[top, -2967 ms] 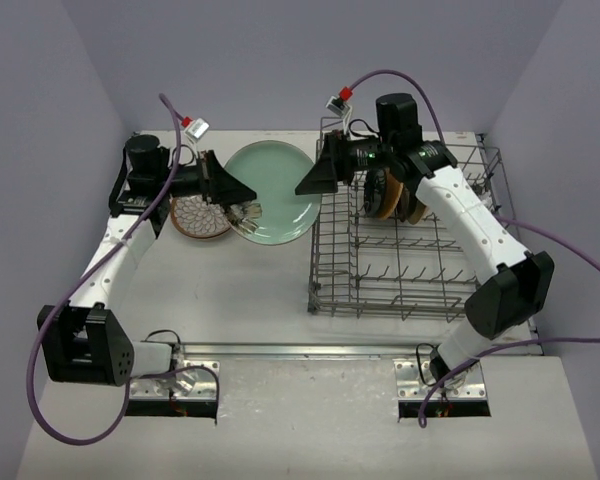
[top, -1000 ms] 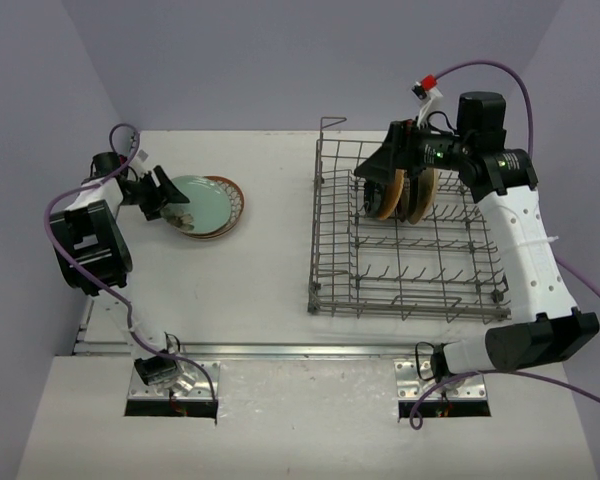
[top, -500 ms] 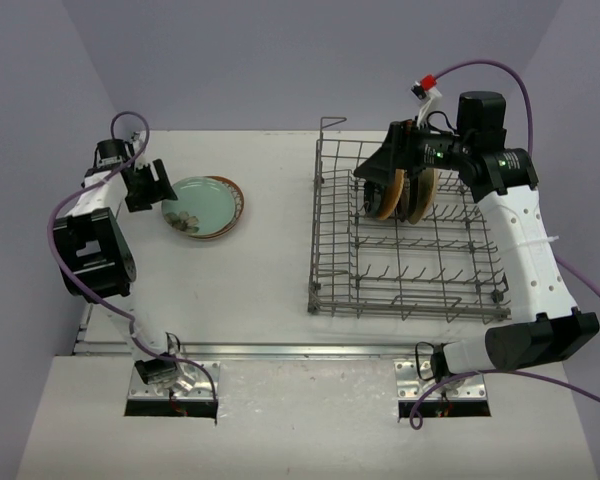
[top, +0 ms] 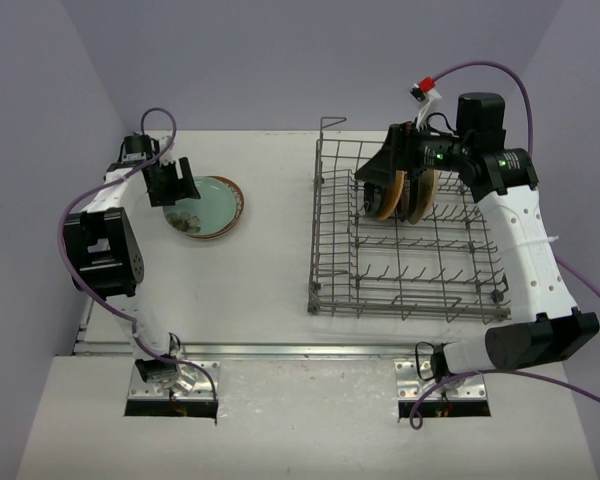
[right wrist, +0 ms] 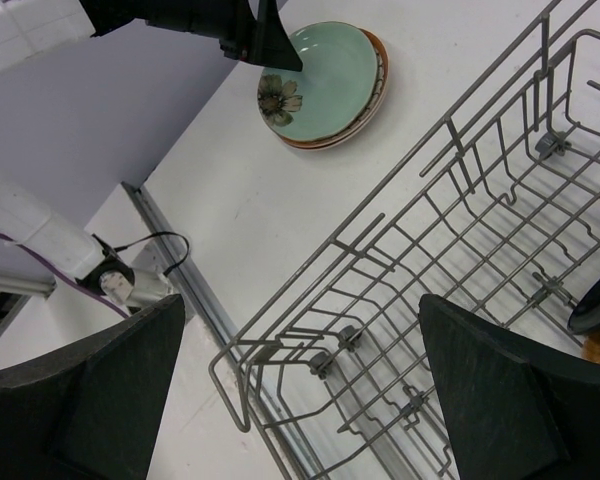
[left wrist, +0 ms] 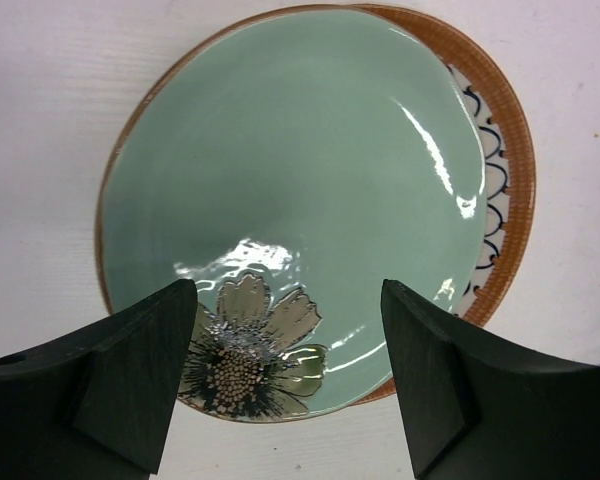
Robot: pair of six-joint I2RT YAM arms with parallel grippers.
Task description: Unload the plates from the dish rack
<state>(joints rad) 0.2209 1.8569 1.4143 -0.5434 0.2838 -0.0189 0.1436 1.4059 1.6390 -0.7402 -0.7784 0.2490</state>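
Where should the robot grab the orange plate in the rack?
By its top rim, pinching from above. The tan-orange plate stands on edge in the dish rack with a dark plate close beside it, so probably only that upper edge is free.

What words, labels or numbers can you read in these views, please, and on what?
None can be read.
The pale green plate bears only a painted flower, and the plate under it only scalloped lines.
The red-and-white cable tag is too small to read.
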